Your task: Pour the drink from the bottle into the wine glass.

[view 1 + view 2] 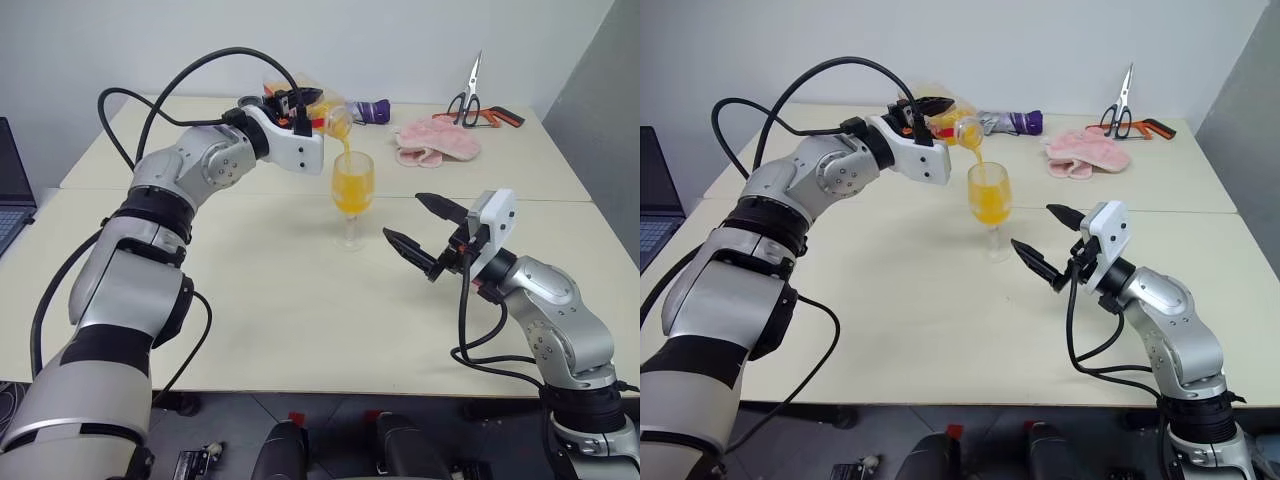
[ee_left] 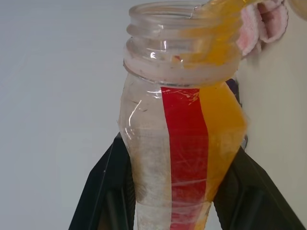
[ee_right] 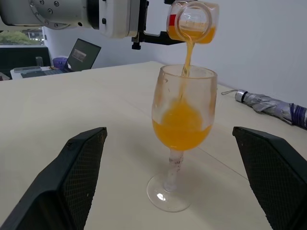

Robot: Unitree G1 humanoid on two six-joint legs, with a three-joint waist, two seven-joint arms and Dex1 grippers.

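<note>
My left gripper is shut on the clear bottle with the red stripe, holding it tipped with its open mouth over the wine glass. A thin stream of the orange drink runs from the mouth into the bowl. The glass stands upright on the table, its bowl about half full of drink. In the left wrist view the black fingers press both sides of the bottle. My right gripper hangs open just right of the glass, touching nothing.
At the back of the cream table lie a pink cloth, scissors, an orange-handled tool and a folded purple umbrella. A laptop sits at the far left edge.
</note>
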